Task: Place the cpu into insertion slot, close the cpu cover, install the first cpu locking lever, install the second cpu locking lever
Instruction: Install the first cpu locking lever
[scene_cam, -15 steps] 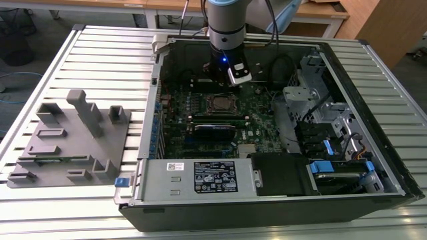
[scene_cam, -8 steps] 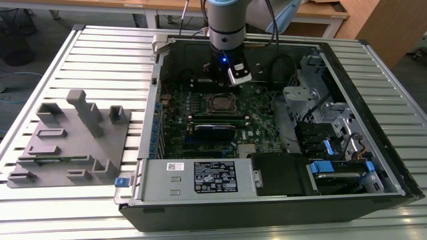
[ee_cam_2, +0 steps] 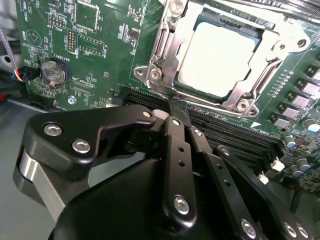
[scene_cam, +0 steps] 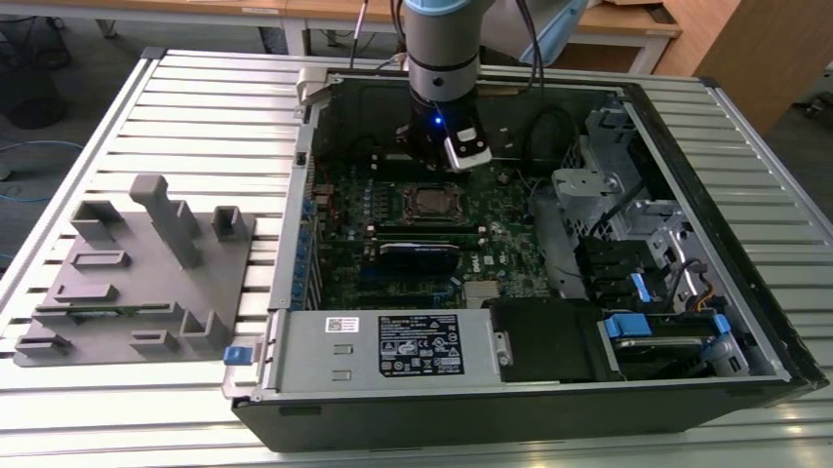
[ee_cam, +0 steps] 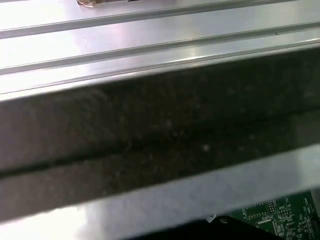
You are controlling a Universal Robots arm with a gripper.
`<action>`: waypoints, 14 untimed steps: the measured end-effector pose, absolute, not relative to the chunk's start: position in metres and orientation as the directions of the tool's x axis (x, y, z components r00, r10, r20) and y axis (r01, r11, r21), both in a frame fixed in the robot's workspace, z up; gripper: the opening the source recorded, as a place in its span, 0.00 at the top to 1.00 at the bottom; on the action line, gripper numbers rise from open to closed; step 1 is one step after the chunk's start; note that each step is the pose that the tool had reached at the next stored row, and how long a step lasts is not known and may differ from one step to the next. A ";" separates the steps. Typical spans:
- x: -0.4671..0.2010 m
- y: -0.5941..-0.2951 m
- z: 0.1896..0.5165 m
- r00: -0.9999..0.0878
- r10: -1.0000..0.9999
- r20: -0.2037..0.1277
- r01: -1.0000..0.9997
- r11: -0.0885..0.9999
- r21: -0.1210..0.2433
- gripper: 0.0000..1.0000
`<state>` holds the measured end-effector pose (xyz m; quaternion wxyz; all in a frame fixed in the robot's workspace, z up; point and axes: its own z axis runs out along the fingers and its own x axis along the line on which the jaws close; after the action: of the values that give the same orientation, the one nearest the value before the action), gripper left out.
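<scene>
Black fingers (ee_cam_2: 172, 132) of my hand (ee_cam_2: 175, 107) pinched narrow, holding nothing, just beside the cover (ee_cam_2: 227, 50) framing the chip (ee_cam_2: 217, 57) in its socket (scene_cam: 426, 202); I'd press each lever gently, squarely.

The pale cpu (ee_cam_2: 216, 61) lies flat in the insertion slot (ee_cam_2: 249, 35), the silvery cpu cover (ee_cam_2: 165, 55) closed around it.

Matt silvery cpu (ee_cam_2: 216, 59) under shiny metal cpu cover (ee_cam_2: 161, 54).
</scene>
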<state>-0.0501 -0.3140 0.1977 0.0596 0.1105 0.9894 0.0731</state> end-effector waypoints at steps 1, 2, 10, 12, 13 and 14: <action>-0.050 -0.314 0.198 -0.968 0.228 -0.102 0.210 0.965 0.158 0.89; -0.050 -0.315 0.198 -0.968 0.228 -0.102 0.211 0.965 0.158 0.89; -0.050 -0.317 0.197 -0.967 0.233 -0.102 0.215 0.964 0.158 0.89; -0.050 -0.318 0.197 -0.967 0.234 -0.102 0.217 0.963 0.158 0.89; -0.050 -0.319 0.197 -0.967 0.235 -0.102 0.217 0.963 0.158 0.89; -0.050 -0.319 0.197 -0.967 0.235 -0.102 0.218 0.963 0.158 0.89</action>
<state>-0.0501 -0.3190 0.1968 0.0599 0.1144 0.9889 0.0729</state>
